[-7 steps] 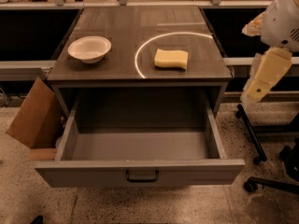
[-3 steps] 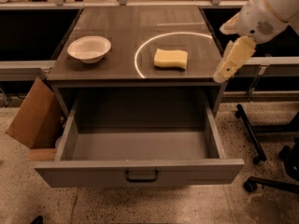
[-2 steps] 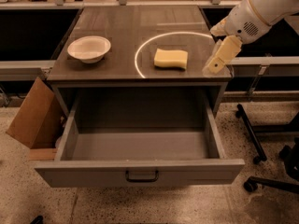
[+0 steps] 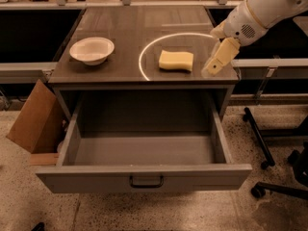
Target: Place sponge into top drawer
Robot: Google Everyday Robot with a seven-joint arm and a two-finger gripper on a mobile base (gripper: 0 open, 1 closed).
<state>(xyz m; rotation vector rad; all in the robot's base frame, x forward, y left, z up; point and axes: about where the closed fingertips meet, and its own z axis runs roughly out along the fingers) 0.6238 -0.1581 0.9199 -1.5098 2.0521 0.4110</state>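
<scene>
1. In the camera view, the sponge [image 4: 176, 60] lay flat on the grey table [image 4: 125, 25], right of centre and near the front edge. It sat inside a thin bright ring of light [image 4: 143, 57] on the table surface and nothing touched it.
2. The gripper [image 4: 211, 70] hung over the table's front right corner, just beside the sponge on its right and apart from it. It was cream-coloured and slanted down and to the left from the white arm [image 4: 262, 8], which entered from the upper right. Whether the gripper was spread or pressed together could not be told from this angle, and it held nothing that could be seen.
3. The top drawer [image 4: 144, 177] stood pulled well out below the table's front edge. Its grey interior was open to the camera, with the sponge above it and not in it. A small dark handle [image 4: 146, 182] sat at the centre of its flat front panel.
4. A white bowl [image 4: 92, 50] stood upright on the left part of the table, well apart from the sponge.
5. A brown cardboard box [image 4: 34, 119] leaned on the floor to the left of the drawer, and the dark wheeled base of a chair [image 4: 269, 150] stood on the floor to the right.
</scene>
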